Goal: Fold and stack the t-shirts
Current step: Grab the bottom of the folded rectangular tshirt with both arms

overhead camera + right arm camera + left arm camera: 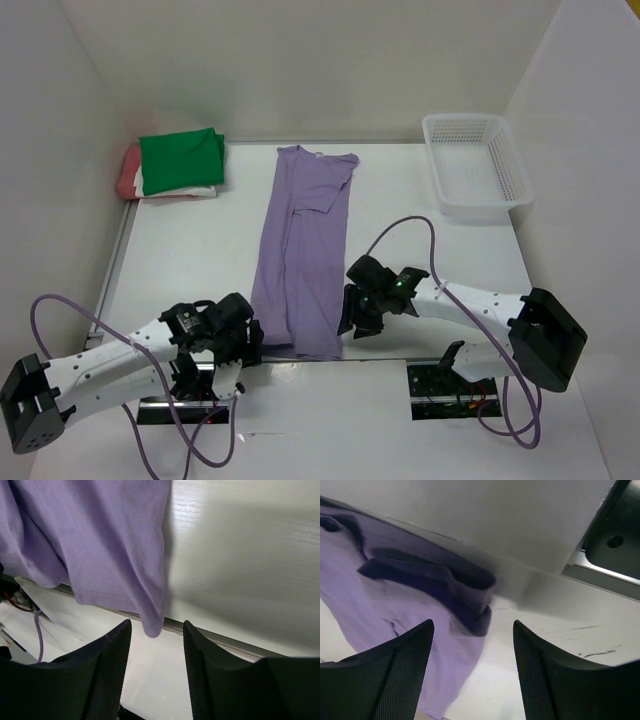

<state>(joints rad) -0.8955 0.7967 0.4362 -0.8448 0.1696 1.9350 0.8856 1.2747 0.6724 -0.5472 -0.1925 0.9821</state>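
Top external view: where is the lavender shirt?
— Mid-table, folded lengthwise, collar toward 12 o'clock, hem at 6.
— And the grippers?
— Left gripper at 7 o'clock and right gripper at 5 flank the hem, both spread apart, clamping nothing. The green shirt lies folded at 10.

- We see a white desk, bare across most of its top.
- A lavender-purple shirt lies along its middle as a long folded strip, with the hem at the near edge.
- In the far left corner sits a stack: a green shirt on top, with cream-white and salmon-red edges showing beneath.
- A white mesh basket rests at far right.
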